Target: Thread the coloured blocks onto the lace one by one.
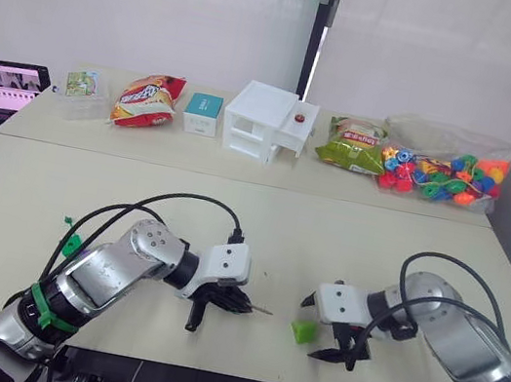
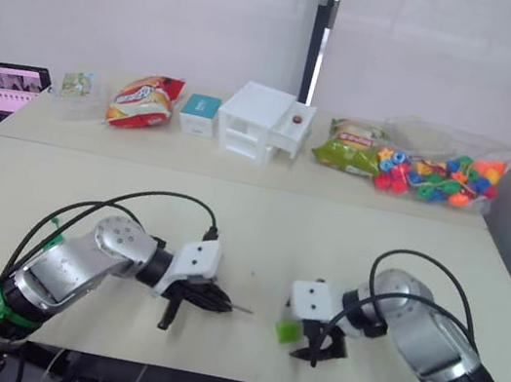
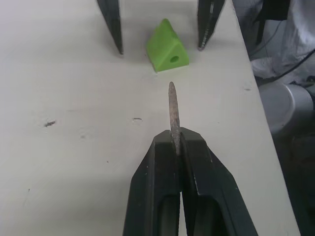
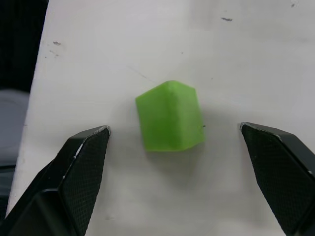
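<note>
**Right gripper straddles the first block while the lace tip waits**

The light green block [image 1: 302, 331] lies on the bench [image 1: 34, 211] in the lower middle of the head view, near the front edge. The right gripper [image 4: 174, 142] sits over it with its fingers [image 4: 83, 157] spread wide, one on each side of the block and neither touching it. The left gripper [image 3: 178, 147], lower centre-left of the head view, has its fingers pressed together on the lace [image 3: 172, 110], so that the stiff pale tip juts out toward the block. In the left wrist view a round hole in the block's face is turned toward that tip, with a gap of bare bench between the two.

The step in hand looks like picking up the first block. The next move calls for the right fingers to shut on the block without turning its hole away, then for tip and hole to be lined up. The cord behind the tip probably trails under the left arm; it cannot be traced.
</note>
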